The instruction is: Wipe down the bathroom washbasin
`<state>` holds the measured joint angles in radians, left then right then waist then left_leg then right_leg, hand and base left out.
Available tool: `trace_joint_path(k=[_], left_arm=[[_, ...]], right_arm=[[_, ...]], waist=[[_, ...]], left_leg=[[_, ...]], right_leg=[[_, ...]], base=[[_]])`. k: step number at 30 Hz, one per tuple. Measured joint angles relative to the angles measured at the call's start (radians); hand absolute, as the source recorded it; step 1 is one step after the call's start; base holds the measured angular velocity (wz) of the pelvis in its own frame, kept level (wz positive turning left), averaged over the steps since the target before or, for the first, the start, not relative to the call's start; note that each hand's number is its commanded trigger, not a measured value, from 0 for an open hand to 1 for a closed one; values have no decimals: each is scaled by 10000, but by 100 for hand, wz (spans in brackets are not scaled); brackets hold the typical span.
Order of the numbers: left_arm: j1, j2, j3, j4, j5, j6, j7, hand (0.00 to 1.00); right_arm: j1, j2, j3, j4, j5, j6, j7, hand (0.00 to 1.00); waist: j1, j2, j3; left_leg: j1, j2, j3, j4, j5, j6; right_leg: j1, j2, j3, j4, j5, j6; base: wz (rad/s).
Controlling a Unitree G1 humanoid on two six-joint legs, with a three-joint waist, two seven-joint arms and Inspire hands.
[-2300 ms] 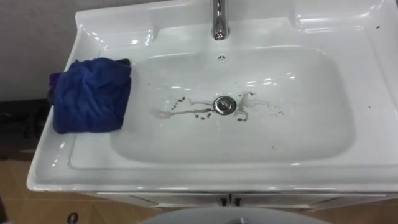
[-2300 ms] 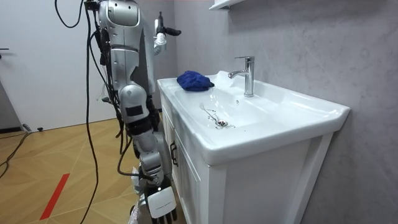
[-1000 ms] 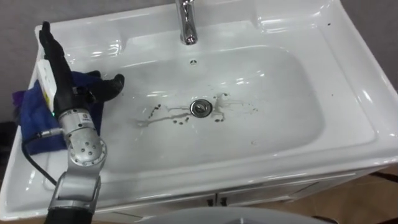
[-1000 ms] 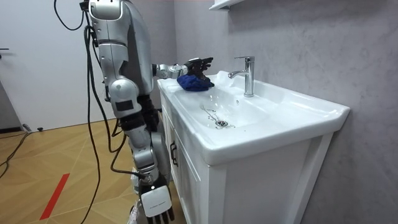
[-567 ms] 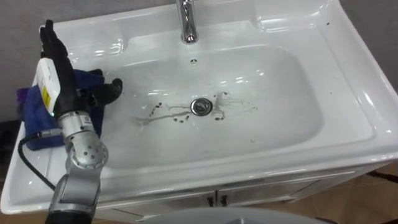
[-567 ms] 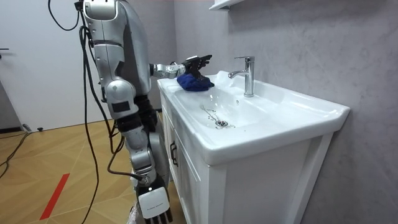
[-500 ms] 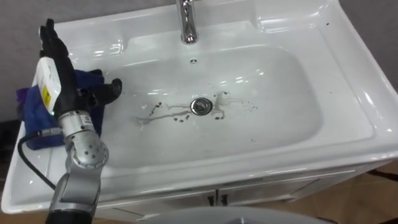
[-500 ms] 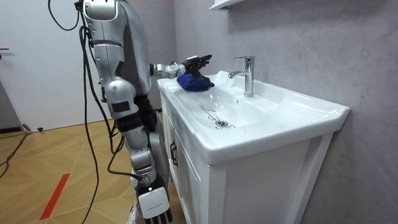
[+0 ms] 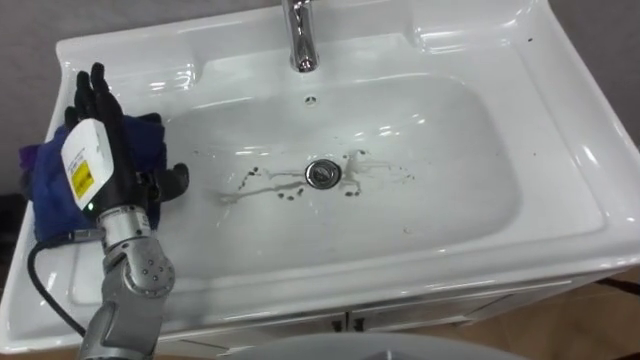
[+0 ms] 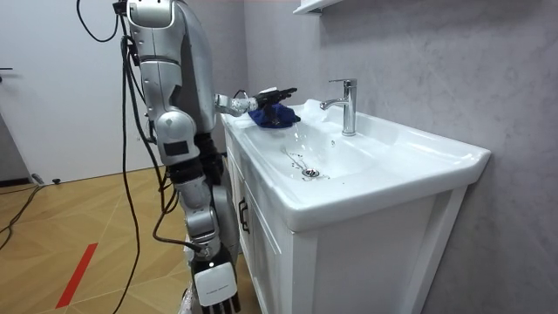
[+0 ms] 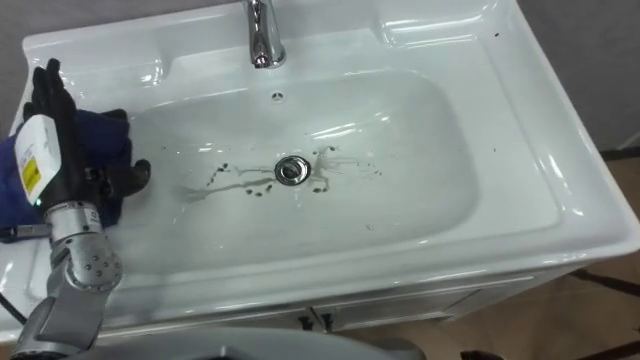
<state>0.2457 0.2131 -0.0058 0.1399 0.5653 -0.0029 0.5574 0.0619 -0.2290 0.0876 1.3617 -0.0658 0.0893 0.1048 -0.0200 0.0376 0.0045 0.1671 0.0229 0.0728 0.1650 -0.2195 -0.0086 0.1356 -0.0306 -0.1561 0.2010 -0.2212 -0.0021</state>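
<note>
Risk of pushing blue cloth (image 9: 40, 195) off rim of basin (image 9: 580, 150) at nine o'clock, fingers of left hand (image 9: 100, 165) straight and open, gripping nothing.

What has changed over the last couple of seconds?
The left hand swung from up by the shoulder out over the cloth on the basin ledge, then turned palm down and came lower over it, fingers straight, no grip yet. The cloth, the dirt round the drain and the right hand, hanging by the cabinet, stayed as they were.
</note>
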Motion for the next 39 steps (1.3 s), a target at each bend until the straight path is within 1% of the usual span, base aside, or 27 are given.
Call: trace_joint_path(k=[2,3,5,7,12,14,16,19,21,24,27,30,32,34,36,38,39], left_arm=[[3,0,-34,4,76,19,0,0],[7,-1,-51,34,288,31,0,0],[7,0,-75,65,514,53,0,0],[7,0,-96,70,761,64,0,0],[7,0,-111,72,849,120,0,0],[9,0,-116,71,1028,201,-1,0],[11,0,-109,73,1257,313,-1,0],[12,0,-82,73,1352,491,0,0],[14,0,-69,72,1351,542,17,0],[14,0,-45,73,1342,674,253,0],[21,8,52,249,1272,674,564,0],[40,9,146,477,1264,705,716,0],[39,10,291,477,1267,710,804,0],[38,9,481,475,1205,688,1073,0],[38,9,480,474,1203,666,1221,0],[39,10,484,483,1202,679,1343,0],[39,10,486,535,1202,683,1369,0]], right_arm=[[-4,0,146,20,-45,23,18,0],[-1,1,202,22,-56,77,32,0],[-2,1,302,21,-73,148,56,0],[-20,1,482,20,-105,217,74,0],[-15,2,606,23,-168,223,87,0],[1,10,679,24,-204,231,91,0],[14,30,669,-3,-246,354,91,0],[17,37,656,-67,-476,434,80,0],[3,36,660,-74,-630,439,75,0],[-56,36,657,-63,-631,438,71,0],[-115,35,654,-17,-599,439,68,0],[-103,35,628,-11,-596,452,71,0],[-58,32,463,-12,-604,486,72,0],[-15,29,479,-32,-598,604,81,0],[9,28,481,-39,-598,653,92,0],[8,13,482,-40,-599,657,100,0],[7,-10,483,-42,-601,657,100,0]], waist=[[-2,-22,10],[-3,-11,3],[-1,-33,16],[1,-40,2],[1,-34,-13],[8,-23,-24],[22,0,-40],[23,30,-59],[35,36,-63],[44,49,-72],[58,64,-82],[123,90,-99],[249,99,-105],[373,115,-115],[524,136,-129],[562,151,-137],[566,152,-137]], left_leg=[[2,0,0,7,0,0],[2,-2,0,7,0,0],[2,-4,0,12,0,0],[2,-6,0,15,0,0],[3,-6,-1,15,0,0],[3,-6,-1,16,0,0],[1,-6,-1,12,0,0],[0,-6,-3,9,0,0],[-2,-8,-10,7,0,0],[-6,-8,-18,8,0,0],[1,-8,-26,1,0,0],[1,-8,-42,2,0,0],[1,-6,-45,7,0,0],[-4,-7,-66,9,0,0],[-5,-8,-76,9,0,0],[-18,-9,-99,10,0,0],[-35,-14,-177,10,0,0]], right_leg=[[-6,-6,-20,1,0,0],[-5,-7,-18,4,0,0],[-36,-11,-20,4,-1,1],[-62,-13,-20,7,-2,3],[-65,-13,-24,22,-1,3],[-65,-16,-86,23,-1,3],[-67,-15,-85,19,-1,3],[-60,-15,-96,20,-1,3],[-59,-13,-103,16,0,4],[-64,-8,-109,9,0,3],[-45,-9,-119,9,0,3],[-35,-9,-147,-8,0,3],[-41,-9,-146,-6,0,2],[-58,-14,-153,10,0,2],[-74,-15,-136,22,0,2],[-74,-18,-170,23,0,2],[-74,-23,-213,20,0,2]], base=[[3],[0],[0],[0],[0],[0],[0],[0],[0],[0],[0],[0],[0],[0],[-2],[4],[10]])
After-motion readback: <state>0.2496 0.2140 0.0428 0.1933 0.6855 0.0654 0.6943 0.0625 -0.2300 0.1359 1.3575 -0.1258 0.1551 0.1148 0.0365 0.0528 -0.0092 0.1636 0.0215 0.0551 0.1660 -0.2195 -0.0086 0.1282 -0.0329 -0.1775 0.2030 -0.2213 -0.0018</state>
